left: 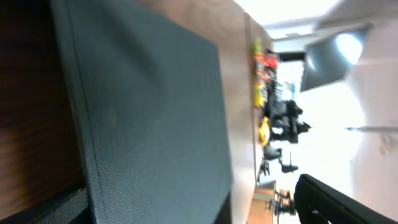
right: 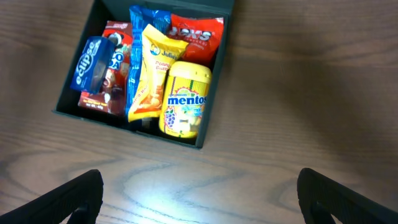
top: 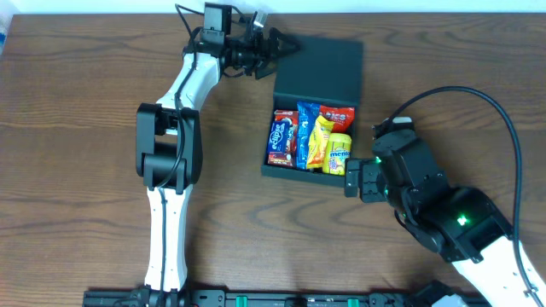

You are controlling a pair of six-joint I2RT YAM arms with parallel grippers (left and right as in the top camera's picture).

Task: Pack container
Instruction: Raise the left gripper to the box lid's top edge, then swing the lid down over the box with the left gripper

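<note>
Teal-black container [top: 317, 68] holds six snacks [right: 149, 81]; left claw [top: 280, 51], right claw [right: 199, 198] wide open, empty

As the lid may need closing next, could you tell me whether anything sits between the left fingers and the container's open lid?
Nothing visible does. The left fingers are right at the corner of the lid, which lies open and bare behind the container; the snacks sit inside.
</note>
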